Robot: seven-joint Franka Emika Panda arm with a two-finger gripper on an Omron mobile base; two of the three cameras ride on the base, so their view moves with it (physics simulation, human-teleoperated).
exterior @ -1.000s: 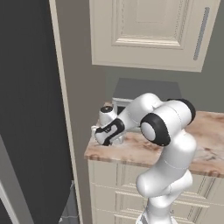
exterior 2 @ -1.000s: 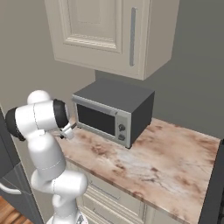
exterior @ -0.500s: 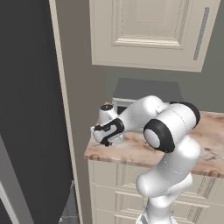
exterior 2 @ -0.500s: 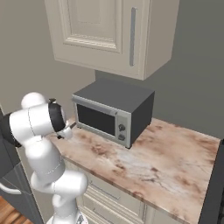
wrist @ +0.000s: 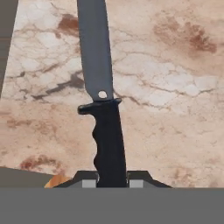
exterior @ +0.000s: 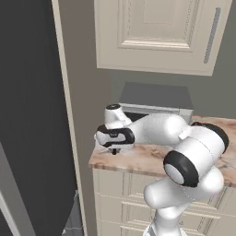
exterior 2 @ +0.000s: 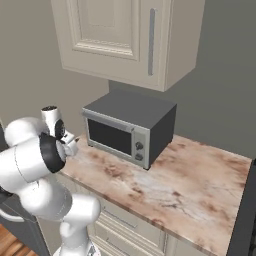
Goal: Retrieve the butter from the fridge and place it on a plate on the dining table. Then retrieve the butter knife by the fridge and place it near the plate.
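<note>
Two fingertips of the claw [wrist: 112, 176] clench the black handle of the butter knife [wrist: 101, 105]. The grey blade extends over the marbled desk [wrist: 175, 87], beside the microwave [exterior 2: 131, 128].

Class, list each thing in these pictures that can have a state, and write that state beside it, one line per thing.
butter knife: gripped by its black handle, blade pointing away over the counter.
pincer: shut on the knife handle.
microwave: door closed, standing on the counter.
upper cabinet: door closed.

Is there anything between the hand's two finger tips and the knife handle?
No. In the hand view the hand is shut directly on the butter knife; its black handle sits between the tips.
</note>
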